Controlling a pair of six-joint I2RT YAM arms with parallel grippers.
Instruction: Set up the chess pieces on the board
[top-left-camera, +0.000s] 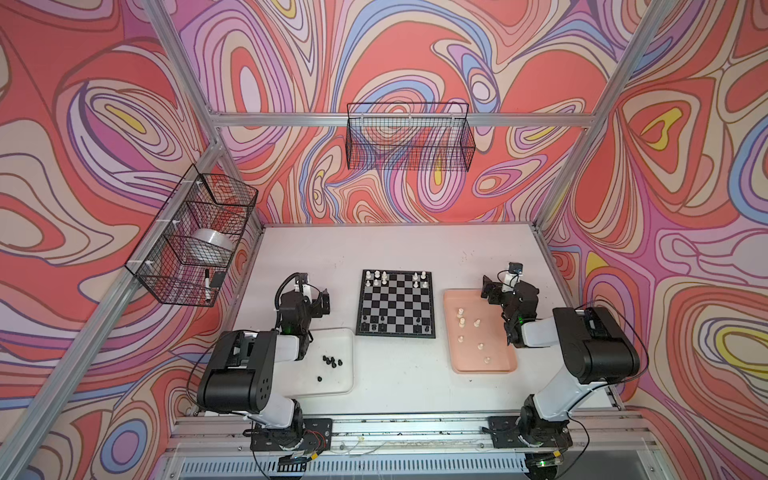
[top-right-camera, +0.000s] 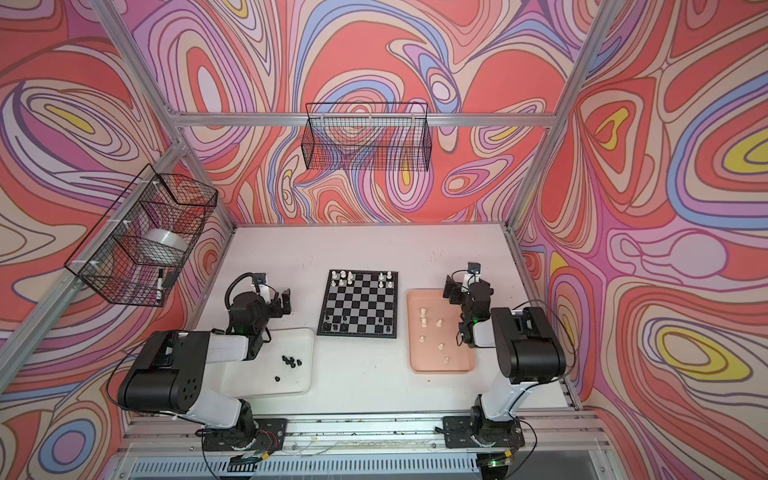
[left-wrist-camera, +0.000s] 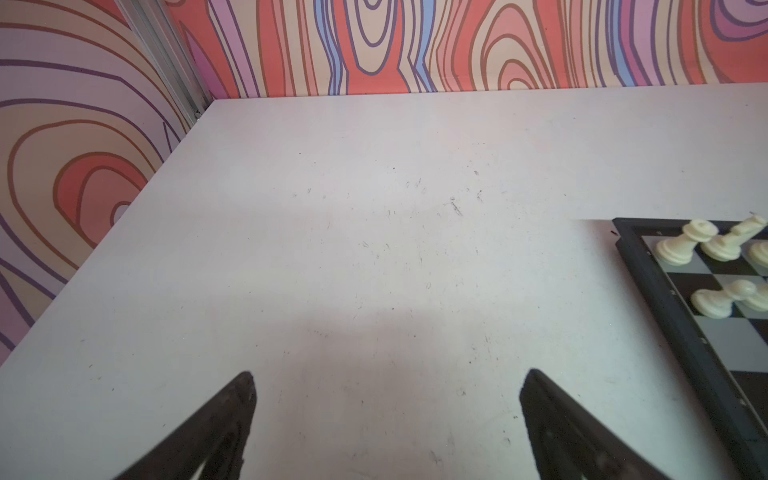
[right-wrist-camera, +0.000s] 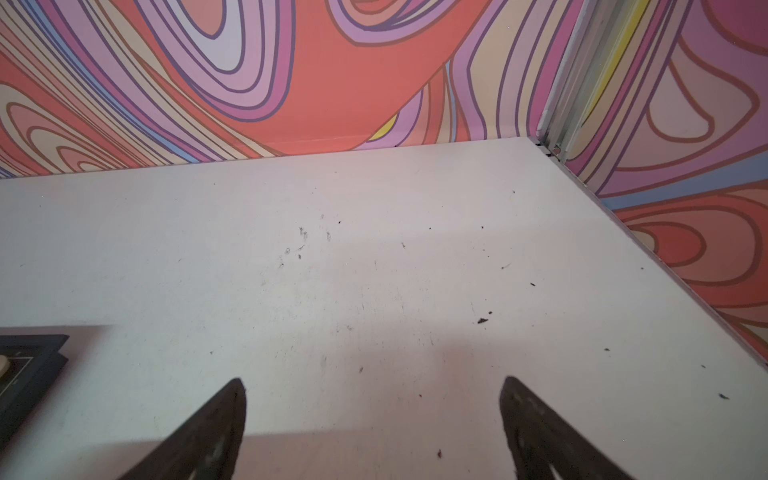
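My left gripper (left-wrist-camera: 386, 374) hangs spread and empty over the scuffed white table (left-wrist-camera: 374, 249); my arm hides part of the white tray (top-left-camera: 341, 382), where black chess pieces (top-left-camera: 331, 361) cluster — kinds too small to tell. The board (top-left-camera: 397, 307), checkered, sits mid-table with a few pieces on its far and near rows. Cream chess pieces (top-left-camera: 477, 323) scatter in the pink tray (top-left-camera: 465, 361); my right gripper (right-wrist-camera: 374, 382) also gapes empty.

board (left-wrist-camera: 723, 345) cropped at edge, black pieces (top-left-camera: 331, 361) too small to name
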